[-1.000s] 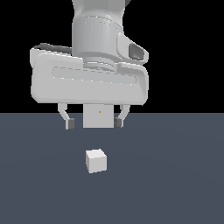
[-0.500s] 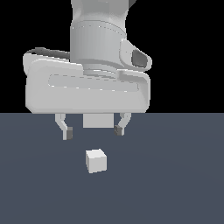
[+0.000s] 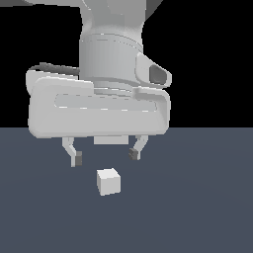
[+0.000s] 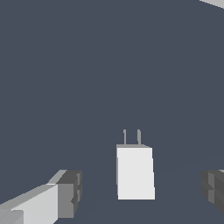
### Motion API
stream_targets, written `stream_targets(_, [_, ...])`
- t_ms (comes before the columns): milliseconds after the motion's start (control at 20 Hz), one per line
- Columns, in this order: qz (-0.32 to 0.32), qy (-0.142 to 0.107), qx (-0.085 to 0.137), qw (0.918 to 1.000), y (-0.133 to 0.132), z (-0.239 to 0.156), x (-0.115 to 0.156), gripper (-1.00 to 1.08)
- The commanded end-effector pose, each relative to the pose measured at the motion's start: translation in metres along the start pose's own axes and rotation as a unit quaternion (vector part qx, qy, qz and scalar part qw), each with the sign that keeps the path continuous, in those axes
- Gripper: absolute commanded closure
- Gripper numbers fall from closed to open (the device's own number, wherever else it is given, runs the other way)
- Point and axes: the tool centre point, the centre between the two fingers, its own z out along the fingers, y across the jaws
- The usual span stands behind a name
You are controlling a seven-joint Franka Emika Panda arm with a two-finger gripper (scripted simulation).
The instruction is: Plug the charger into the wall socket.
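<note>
The charger (image 3: 108, 181) is a small off-white cube lying on the dark floor. In the wrist view the charger (image 4: 134, 173) shows two thin prongs on one end. My gripper (image 3: 105, 157) hangs open just above and behind it, one dark-padded finger on each side, touching nothing. In the wrist view the gripper (image 4: 142, 192) has the cube between its fingertips (image 4: 70, 194), nearer to one of them. A pale strip of the wall socket (image 3: 111, 140) peeks out under the hand between the fingers; the rest is hidden by the hand.
The dark blue-grey floor (image 3: 207, 207) spreads around the cube with nothing else on it. A pale grey corner (image 4: 215, 2) shows at the edge of the wrist view.
My hand has come lower and nearer, hiding more of the socket panel, and the fingertips now hang closer to the cube. The cube has not moved.
</note>
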Motion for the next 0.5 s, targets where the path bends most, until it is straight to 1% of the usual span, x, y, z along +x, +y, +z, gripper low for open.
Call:
stream_targets(0, [0.0,0.0,0.0,1.0,0.0,0.009,-0.002,-0.92])
stream_targets(200, [0.0,0.0,0.0,1.0,0.0,0.027,-0.006,-0.92])
stream_targets(450, [-0.001,0.0,0.0,1.0,0.0,0.038,-0.007,-0.92])
